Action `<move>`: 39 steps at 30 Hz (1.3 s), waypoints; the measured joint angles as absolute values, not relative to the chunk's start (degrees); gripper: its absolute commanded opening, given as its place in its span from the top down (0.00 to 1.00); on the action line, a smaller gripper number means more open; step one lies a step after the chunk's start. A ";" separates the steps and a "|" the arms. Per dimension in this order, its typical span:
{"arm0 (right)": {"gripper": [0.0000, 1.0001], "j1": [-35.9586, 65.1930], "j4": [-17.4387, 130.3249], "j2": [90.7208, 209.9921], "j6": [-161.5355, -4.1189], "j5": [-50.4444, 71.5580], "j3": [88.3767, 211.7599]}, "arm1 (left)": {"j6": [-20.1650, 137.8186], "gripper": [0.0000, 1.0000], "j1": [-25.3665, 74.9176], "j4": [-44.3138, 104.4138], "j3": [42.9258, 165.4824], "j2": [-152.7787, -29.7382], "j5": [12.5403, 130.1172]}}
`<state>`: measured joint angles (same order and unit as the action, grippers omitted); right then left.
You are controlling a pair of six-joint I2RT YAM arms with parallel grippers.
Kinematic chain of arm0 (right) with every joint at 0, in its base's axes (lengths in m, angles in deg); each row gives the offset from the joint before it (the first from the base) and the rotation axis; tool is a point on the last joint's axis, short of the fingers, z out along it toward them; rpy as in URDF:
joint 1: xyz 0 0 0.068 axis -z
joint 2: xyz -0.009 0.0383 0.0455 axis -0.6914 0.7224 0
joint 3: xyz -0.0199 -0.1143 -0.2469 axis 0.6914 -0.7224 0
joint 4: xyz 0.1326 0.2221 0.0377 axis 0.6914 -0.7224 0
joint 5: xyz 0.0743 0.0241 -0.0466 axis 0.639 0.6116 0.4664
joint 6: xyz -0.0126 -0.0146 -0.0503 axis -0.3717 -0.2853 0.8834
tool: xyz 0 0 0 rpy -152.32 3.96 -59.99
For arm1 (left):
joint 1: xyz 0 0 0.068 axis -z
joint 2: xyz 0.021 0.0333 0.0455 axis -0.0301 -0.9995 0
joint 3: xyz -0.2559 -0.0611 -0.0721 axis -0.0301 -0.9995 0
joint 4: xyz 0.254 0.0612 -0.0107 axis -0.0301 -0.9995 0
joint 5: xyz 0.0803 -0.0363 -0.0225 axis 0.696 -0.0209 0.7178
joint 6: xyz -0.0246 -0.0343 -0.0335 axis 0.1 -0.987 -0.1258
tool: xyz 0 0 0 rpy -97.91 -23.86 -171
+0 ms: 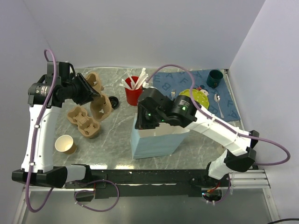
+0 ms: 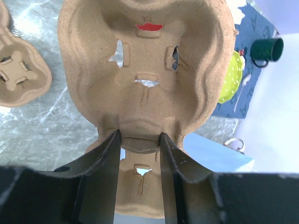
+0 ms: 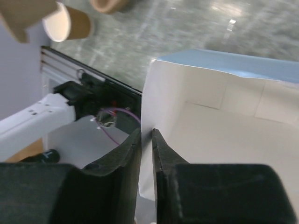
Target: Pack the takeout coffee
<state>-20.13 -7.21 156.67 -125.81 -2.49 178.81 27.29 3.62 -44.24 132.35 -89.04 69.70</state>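
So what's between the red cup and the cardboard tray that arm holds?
A loose black lid lies there beside the cardboard tray; the top view shows it.

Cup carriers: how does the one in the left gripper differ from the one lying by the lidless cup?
The held carrier is tipped up on edge; the spare carrier lies flat on the table. The left gripper pinches the held carrier's middle ridge; nothing touches the spare carrier. Both are tan moulded pulp with two cup wells.
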 measured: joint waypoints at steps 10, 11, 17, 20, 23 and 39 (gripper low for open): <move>0.56 -21.36 -2.73 156.74 -122.01 0.78 183.53 | 29.83 0.66 3.86 -45.96 134.93 -88.78 64.00; 0.56 -21.36 -2.36 155.95 -121.05 1.18 183.53 | 30.24 0.67 4.45 -45.94 135.34 -88.78 63.56; 0.55 -21.36 -0.17 147.23 -114.45 1.46 181.39 | 31.53 0.67 9.11 -45.57 141.48 -90.66 59.08; 0.54 -21.36 1.01 139.78 -110.69 -0.72 178.70 | 32.28 0.67 11.88 -44.13 145.68 -91.95 57.13; 0.54 -21.36 3.46 132.02 -107.10 -2.80 174.03 | 33.37 0.72 16.49 -41.92 149.18 -93.02 55.21; 0.45 -21.36 12.33 112.37 -90.10 -5.34 153.41 | 52.58 0.73 36.10 -38.99 152.78 -96.41 56.96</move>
